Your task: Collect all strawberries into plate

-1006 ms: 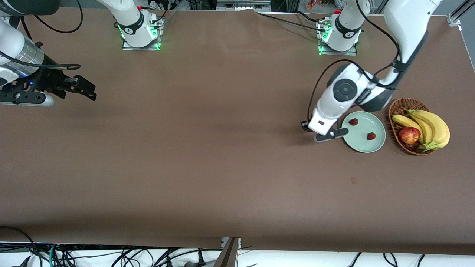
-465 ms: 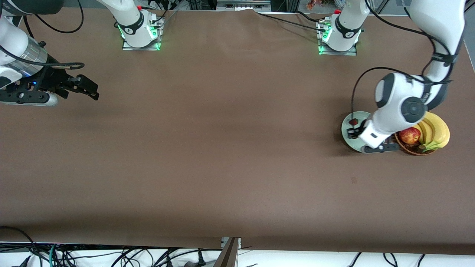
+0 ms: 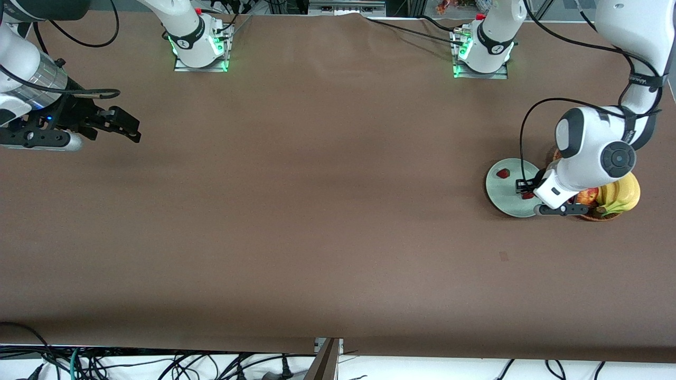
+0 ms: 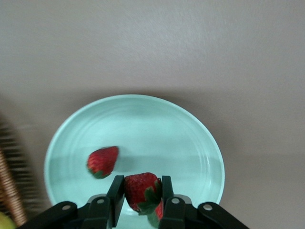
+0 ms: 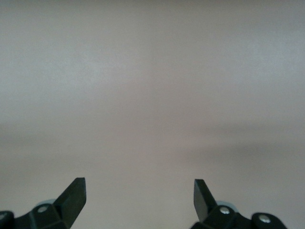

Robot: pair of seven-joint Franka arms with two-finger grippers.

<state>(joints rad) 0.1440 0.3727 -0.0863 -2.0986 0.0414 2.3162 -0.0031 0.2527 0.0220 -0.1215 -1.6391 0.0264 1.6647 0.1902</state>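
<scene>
My left gripper (image 3: pixel 524 189) hangs low over the pale mint-green plate (image 3: pixel 499 191), on its basket side. In the left wrist view the left gripper (image 4: pixel 142 183) is shut on a red strawberry (image 4: pixel 141 190) with a green top. A second strawberry (image 4: pixel 102 161) lies on the plate (image 4: pixel 157 124), also seen as the strawberry (image 3: pixel 503 173) in the front view. A third strawberry (image 4: pixel 155 217) peeks out under the held one. My right gripper (image 3: pixel 129 126) waits open and empty over bare table at the right arm's end, shown as the right gripper (image 5: pixel 139 188) in its wrist view.
A brown wicker basket (image 3: pixel 595 216) stands beside the plate toward the left arm's end of the table. It holds bananas (image 3: pixel 623 192) and a red apple (image 3: pixel 587 196), and the left arm covers much of it. The basket's rim (image 4: pixel 9 191) shows at the left wrist view's edge.
The left arm has swung from the plate's edge nearest the table's middle across the plate toward the basket. The right arm has barely moved.
</scene>
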